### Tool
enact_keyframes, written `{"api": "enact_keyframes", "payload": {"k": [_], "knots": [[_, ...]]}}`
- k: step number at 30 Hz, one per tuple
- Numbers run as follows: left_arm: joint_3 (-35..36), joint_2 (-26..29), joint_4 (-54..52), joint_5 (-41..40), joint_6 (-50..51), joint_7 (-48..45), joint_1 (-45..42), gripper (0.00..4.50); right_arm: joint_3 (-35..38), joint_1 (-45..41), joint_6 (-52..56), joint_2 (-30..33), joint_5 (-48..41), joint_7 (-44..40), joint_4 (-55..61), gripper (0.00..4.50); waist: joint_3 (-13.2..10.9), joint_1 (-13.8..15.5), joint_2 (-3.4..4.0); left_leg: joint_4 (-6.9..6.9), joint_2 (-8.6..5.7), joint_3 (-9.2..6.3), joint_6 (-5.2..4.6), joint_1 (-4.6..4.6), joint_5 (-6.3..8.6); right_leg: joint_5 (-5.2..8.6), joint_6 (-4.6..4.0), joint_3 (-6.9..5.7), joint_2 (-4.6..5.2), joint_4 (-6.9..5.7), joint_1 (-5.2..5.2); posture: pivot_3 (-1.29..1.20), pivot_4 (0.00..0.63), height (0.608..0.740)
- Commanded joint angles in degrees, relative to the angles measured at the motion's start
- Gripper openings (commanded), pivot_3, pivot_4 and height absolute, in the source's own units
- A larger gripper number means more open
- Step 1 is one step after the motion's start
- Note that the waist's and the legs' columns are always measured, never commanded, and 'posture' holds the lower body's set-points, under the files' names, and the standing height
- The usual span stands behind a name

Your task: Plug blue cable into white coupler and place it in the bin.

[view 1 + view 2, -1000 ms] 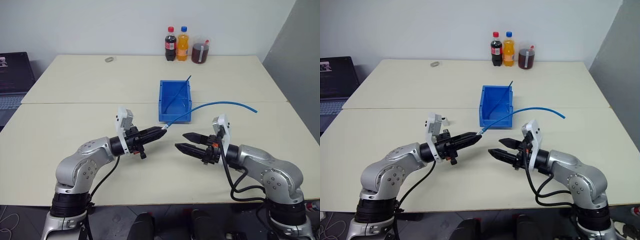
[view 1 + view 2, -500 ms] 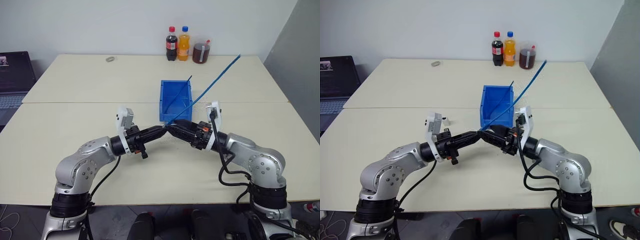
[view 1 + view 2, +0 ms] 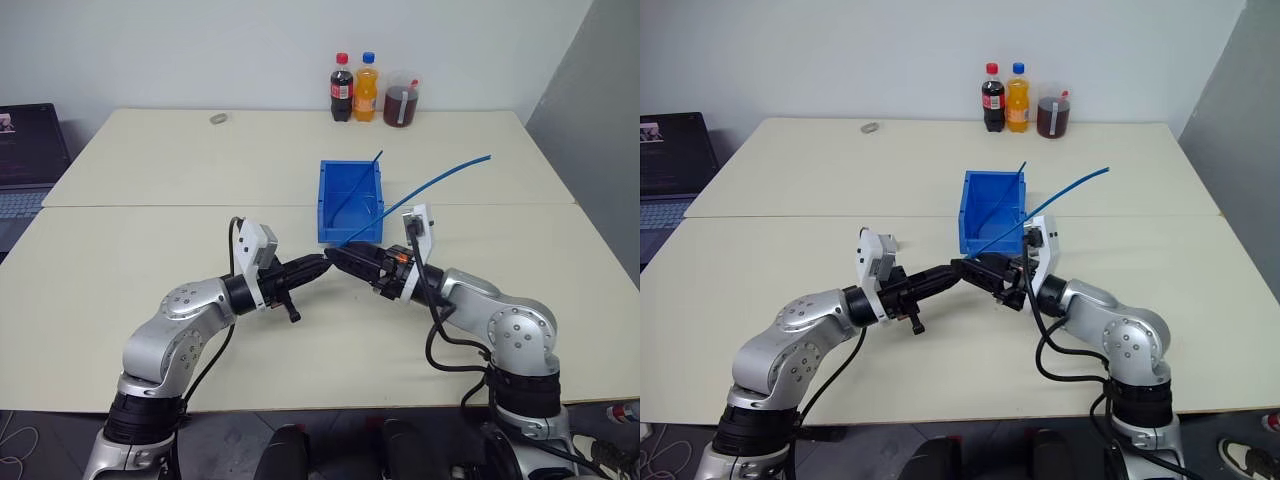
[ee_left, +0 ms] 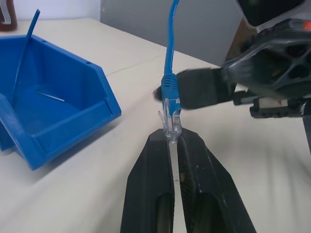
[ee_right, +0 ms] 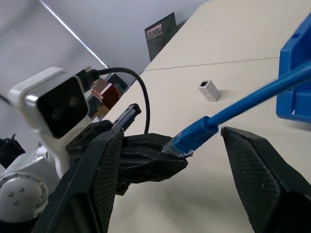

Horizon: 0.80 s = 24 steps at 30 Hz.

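Left hand (image 4: 172,145) pinches the thin light-blue cable's (image 3: 440,181) clear plug; right hand (image 5: 170,155) gapes around it, so a clumsy handover risks dropping it beside the blue plastic bin (image 3: 330,215).

The thin flexible cable (image 4: 169,73) is light blue with a clear plug. The rectangular plastic bin (image 3: 340,222) is bright blue. The small boxy coupler (image 5: 209,91) is white with a dark face. The table (image 3: 150,160) is cream.

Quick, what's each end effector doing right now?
Left end effector: shut on the blue cable, at its clear plug.
Right end effector: open, fingers either side of the cable.
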State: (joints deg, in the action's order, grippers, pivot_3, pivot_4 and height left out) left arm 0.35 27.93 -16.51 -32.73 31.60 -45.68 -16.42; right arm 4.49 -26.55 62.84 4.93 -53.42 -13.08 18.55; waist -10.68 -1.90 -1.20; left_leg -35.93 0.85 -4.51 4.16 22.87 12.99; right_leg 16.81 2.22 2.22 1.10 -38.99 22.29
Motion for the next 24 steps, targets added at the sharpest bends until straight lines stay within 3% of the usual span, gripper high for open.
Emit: {"api": "enact_keyframes", "payload": {"k": [1,14,24], "knots": [[0.1,-0.2,-1.1,0.4,-1.9,-0.2,0.1,0.02,1.0,-1.5,-0.3,-1.2,-1.5,1.7,-0.2,3.39,0.0,0.0,0.0,0.0,0.0,0.0,0.0,0.0,0.0,0.0,0.0,-0.01,0.0,0.0,0.0,0.0,0.15,0.74],[0.4,0.3,-1.4,0.7,-2.1,-0.2,1.0,0.02,2.2,-2.1,-0.6,-2.5,-3.8,1.9,-2.0,3.39,0.0,0.0,0.02,0.01,0.0,0.0,-0.01,0.02,0.0,0.0,0.0,-0.01,0.0,0.01,0.01,0.0,0.15,0.74],[0.1,0.0,-1.5,1.7,-2.9,0.0,1.3,0.0,1.5,-2.4,0.7,-2.5,-3.9,2.2,-2.5,1.02,0.0,0.0,0.02,0.01,0.0,0.0,-0.01,0.02,0.0,0.0,0.0,-0.01,0.0,0.01,0.01,0.0,0.15,0.74]]}}
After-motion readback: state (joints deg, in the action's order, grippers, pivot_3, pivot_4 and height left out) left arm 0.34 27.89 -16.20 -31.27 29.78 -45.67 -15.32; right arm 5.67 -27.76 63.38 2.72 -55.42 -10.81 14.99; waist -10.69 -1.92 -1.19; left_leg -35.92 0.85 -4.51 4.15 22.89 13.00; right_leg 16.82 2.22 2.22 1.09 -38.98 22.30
